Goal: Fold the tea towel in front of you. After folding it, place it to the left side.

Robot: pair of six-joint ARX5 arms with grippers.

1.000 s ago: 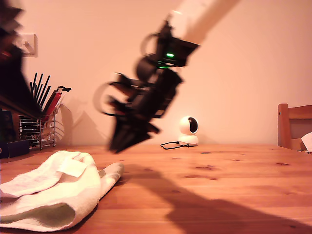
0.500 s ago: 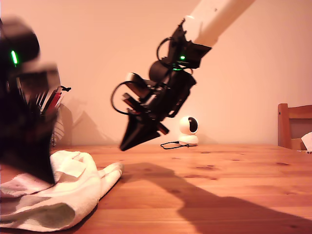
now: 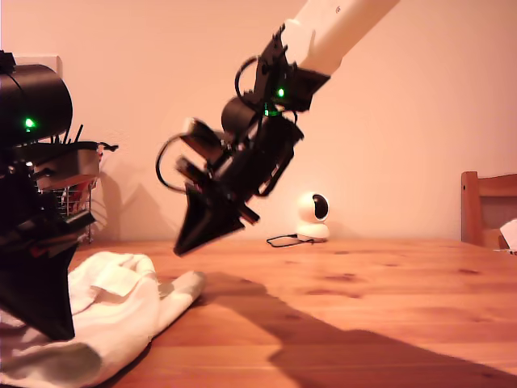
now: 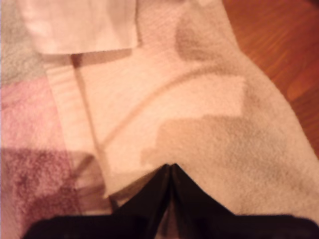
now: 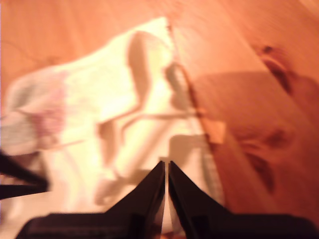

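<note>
The towel (image 3: 113, 311) lies in a soft heap on the table (image 3: 363, 315), at the exterior view's left. It looks bunched up, not neatly folded, so I think the folding is not done yet.

My first gripper (image 4: 171, 167) is right down on the towel, with its fingers (image 4: 149, 199) closed together at the tip. It may be pinching a bit of cloth, but I cannot tell. In the exterior view it is the dark arm at the left, standing on the heap.

My second gripper (image 5: 165, 164) hangs in the air above the towel's near edge, tilted down toward it. Its fingers (image 5: 144, 191) are almost shut and hold nothing. I think it is ready to help with the next fold
</note>
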